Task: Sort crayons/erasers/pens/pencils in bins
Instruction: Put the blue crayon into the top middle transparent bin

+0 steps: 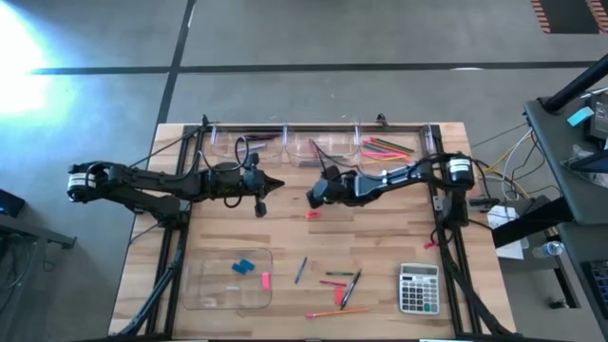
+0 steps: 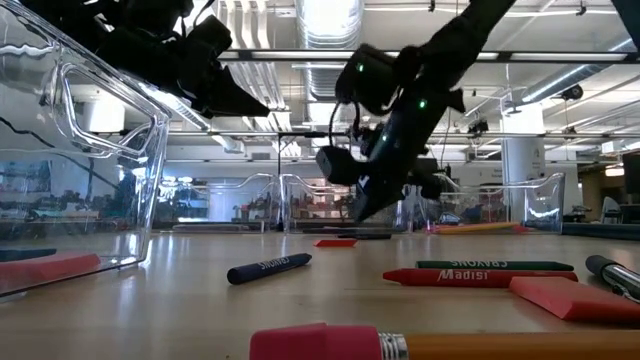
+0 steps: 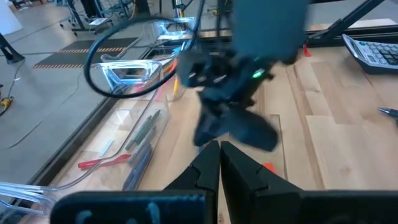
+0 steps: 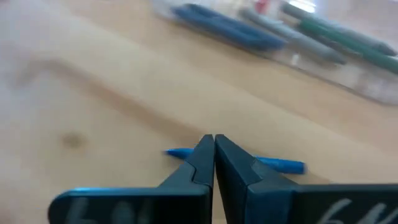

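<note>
My right gripper (image 1: 311, 199) (image 4: 214, 138) hangs over the table's middle, shut and holding nothing. To its left my left gripper (image 1: 277, 185) (image 3: 219, 146) hovers shut and holds nothing. Three clear bins (image 1: 318, 149) stand in a row at the far edge; the right one holds orange, pink and green pencils (image 1: 385, 146). The shallow tray (image 1: 204, 285) at the near left holds a blue eraser (image 1: 244, 266) and a pink eraser (image 1: 265, 279). A red eraser (image 1: 312, 216) lies flat just nearer than my right gripper. My right gripper points at a blue stick on the table beyond its two fingers, which hide the stick's middle from its camera. The pointed end (image 4: 169, 151) shows on one side and the blunt end (image 4: 298, 165) on the other. The fingers slant down from the table's right. The stick sits about level.
Loose crayons, pens and a pencil (image 1: 337, 282) lie at the near middle, with a dark blue crayon (image 2: 270, 267) to their left. A grey calculator (image 1: 418, 288) sits at the near right. Bare wood lies between the bins and the loose sticks.
</note>
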You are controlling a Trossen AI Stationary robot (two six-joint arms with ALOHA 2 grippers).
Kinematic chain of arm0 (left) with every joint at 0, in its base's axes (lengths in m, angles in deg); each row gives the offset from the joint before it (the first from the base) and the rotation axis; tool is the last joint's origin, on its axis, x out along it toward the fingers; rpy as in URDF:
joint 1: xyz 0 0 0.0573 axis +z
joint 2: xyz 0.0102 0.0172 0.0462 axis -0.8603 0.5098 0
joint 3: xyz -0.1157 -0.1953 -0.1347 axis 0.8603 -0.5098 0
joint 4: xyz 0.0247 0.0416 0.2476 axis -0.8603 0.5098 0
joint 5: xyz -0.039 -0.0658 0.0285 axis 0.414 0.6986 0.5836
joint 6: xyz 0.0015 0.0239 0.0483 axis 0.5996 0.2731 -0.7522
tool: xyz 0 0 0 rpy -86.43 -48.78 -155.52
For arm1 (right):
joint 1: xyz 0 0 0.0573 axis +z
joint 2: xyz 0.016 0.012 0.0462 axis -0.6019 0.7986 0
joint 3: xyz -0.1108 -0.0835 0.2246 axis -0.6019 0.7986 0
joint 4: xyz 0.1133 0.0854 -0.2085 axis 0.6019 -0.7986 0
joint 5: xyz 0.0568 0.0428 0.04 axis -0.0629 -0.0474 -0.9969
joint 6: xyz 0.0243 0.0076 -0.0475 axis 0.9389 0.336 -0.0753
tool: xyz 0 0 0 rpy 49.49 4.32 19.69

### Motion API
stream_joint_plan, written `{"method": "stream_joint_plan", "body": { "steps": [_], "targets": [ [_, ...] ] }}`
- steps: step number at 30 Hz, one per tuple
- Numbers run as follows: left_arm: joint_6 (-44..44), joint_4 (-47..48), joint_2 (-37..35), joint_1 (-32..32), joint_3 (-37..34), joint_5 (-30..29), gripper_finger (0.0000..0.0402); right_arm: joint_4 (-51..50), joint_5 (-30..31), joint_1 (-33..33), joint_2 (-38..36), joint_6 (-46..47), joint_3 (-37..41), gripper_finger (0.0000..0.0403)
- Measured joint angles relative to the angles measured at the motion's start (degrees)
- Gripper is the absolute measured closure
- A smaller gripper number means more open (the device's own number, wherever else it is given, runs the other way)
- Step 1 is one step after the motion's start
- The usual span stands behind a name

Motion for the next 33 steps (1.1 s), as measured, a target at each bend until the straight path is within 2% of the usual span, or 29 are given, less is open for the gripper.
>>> {"method": "stream_joint_plan", "body": {
  "steps": [5, 12, 17, 21, 24, 29, 33],
  "targets": [
    [1.1, 0.0, 0.0, 0.0, 0.0, 0.0, 0.0402, -0.6, -0.2, 4.2, -4.1, -5.3, 0.0, 0.0394],
    [1.4, 0.0, 0.0, -0.3, 0.0, 1.3, 0.0402, -6.1, -0.6, 6.2, -9.6, -23.7, 0.0, 0.0394],
    [1.4, 0.0, 0.0, -0.3, 0.0, 1.5, 0.0402, -13.8, -7.9, 5.3, -12.5, -33.2, 0.0, 0.0386],
    [1.4, -0.1, 0.0, -0.3, 0.0, 1.5, 0.0402, -19.7, -9.3, 5.5, -12.6, -41.5, 0.1, 0.035],
    [1.5, 0.0, 0.0, -0.3, 0.0, 1.5, 0.0402, -22.0, -10.3, 6.1, -11.4, -45.8, 0.1, 0.0305],
    [1.6, 0.0, 0.0, -0.3, 0.0, 1.5, 0.0402, -21.7, -17.6, 6.2, -9.6, -45.8, -0.3, 0.0234],
    [1.6, 0.0, 0.0, -0.3, 0.0, 1.6, 0.0402, -22.6, -18.8, 6.1, -9.4, -48.8, -0.3, 0.0201]
  ]
}}
